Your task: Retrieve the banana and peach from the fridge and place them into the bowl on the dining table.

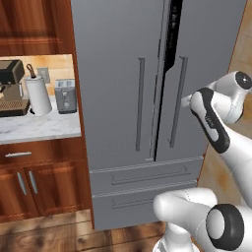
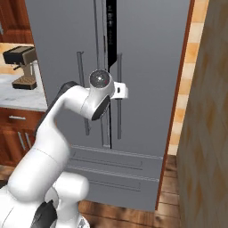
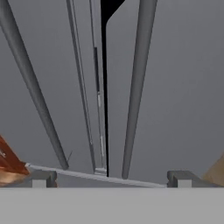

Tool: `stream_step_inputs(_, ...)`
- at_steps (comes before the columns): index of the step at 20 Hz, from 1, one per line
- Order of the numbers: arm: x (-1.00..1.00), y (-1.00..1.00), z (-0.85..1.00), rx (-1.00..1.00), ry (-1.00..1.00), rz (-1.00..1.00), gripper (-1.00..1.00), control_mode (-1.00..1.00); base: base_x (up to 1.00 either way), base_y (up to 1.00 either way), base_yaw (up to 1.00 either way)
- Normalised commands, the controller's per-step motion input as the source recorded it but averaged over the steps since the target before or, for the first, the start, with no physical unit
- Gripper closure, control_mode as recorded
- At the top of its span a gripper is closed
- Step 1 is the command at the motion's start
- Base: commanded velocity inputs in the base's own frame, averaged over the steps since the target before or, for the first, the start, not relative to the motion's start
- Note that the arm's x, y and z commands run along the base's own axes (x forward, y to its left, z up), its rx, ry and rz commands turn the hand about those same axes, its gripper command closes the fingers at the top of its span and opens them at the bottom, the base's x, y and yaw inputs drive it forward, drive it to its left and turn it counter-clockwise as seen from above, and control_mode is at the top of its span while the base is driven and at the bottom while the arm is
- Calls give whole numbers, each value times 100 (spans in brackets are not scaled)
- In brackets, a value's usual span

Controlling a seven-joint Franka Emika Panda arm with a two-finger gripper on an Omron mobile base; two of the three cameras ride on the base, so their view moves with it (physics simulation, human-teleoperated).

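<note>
a simulated kitchen with a brown wooden floor (image 1: 44,226) and reddish-brown wooden cabinets (image 1: 29,182) stands around the tall grey french-door fridge (image 1: 118,98), which fills the middle of both base views. the fridge's right door is shut beside a narrow black strip, wider toward the top; its left door is shut, and two grey drawers (image 1: 147,184) lie below the doors. a long vertical bar handle (image 1: 140,103) sits on the left door and another, the right door handle (image 1: 178,101), just right of the strip.

the white robot arm's two-finger gripper (image 3: 109,178) is up close to the fridge front, level with the upper-middle part of the door handles. in the hand view its two small dark fingertips (image 3: 40,179) stand wide apart, spread to either side of the strip and the right door handle, with nothing between them and no clear contact with the door; they look released and hold nothing.

the left base view adds what lies left of the fridge: a white-grey marble wall counter (image 1: 34,125) carrying a dark coffee machine (image 1: 12,88), a white paper towel roll (image 1: 38,94) and a silver toaster (image 1: 65,96). the right base view instead shows a tan tiled wall (image 2: 207,133) to the right of the fridge. the hand view looks down the door seam.
</note>
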Motion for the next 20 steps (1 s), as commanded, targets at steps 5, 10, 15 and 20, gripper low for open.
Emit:
stream_step_inputs(5, 56, 0, 0, 0, -2, 0, -100, -100, 0, 0, 0)
stream_step_inputs(10, 52, 0, 0, 0, -11, 0, -100, -100, 0, 0, 0)
stream_step_inputs(15, 46, -3, 0, 0, -10, 0, -100, -100, 0, 0, 0)
stream_step_inputs(20, 45, -24, 0, 0, -1, 0, -100, -100, 0, 0, 0)
